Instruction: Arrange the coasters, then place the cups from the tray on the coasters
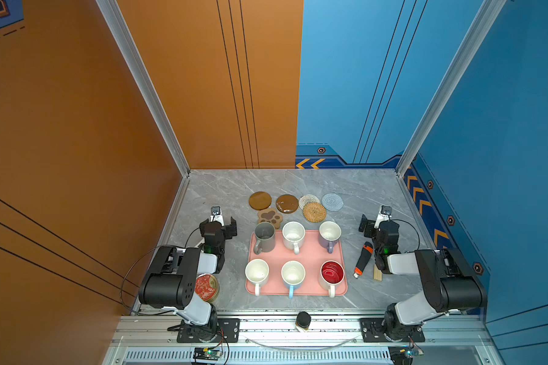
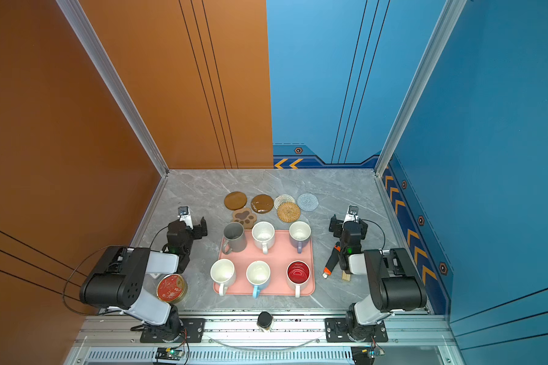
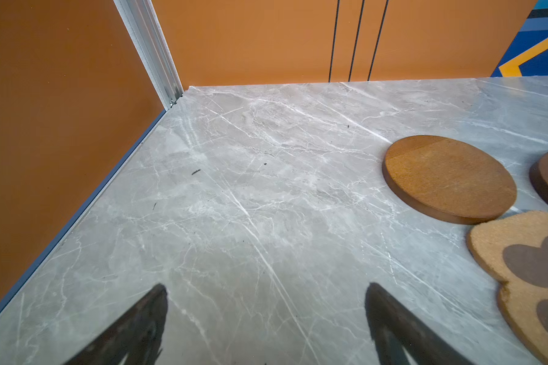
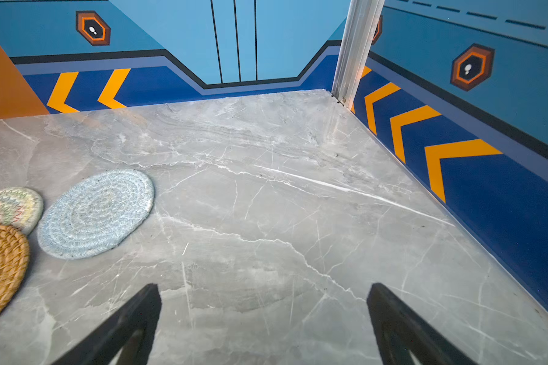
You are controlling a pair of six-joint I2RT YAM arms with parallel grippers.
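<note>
Nearest of all, a small dark-capped jar [image 1: 303, 319] sat on the front rail between the two arm bases. Past it lay the pink tray [image 1: 310, 252], with all six cups [image 1: 293, 235] upright on it in two rows of three.

Flanking the tray's far end were the left claw [image 3: 266, 295] and the right claw [image 4: 263, 295]. Each had its jaws spread wide, with nothing between them, over bare bench [image 1: 222, 189].

Farther off, just beyond the tray, the coasters were bunched between the two claws. The paw-shaped coaster [image 1: 269, 217] lay closest to the left claw, ahead of it and inward, tight behind the grey mug [image 1: 264, 237] and touching a brown disc [image 1: 260, 200]. A second brown disc [image 1: 287, 203] came next.

On the right arm's side, the rattan round [image 1: 314, 212] overlapped the white woven round [image 1: 309, 201]. The grey-blue round [image 1: 332, 202] lay ahead of the right claw and inward.

To my eye, spreading the coasters out was the job in hand. The left arm was nearer the brown ones and the right arm nearer the woven ones. Being round, most offered no long axis to line up on. The overlap and the mug's closeness looked like the awkward parts.
</note>
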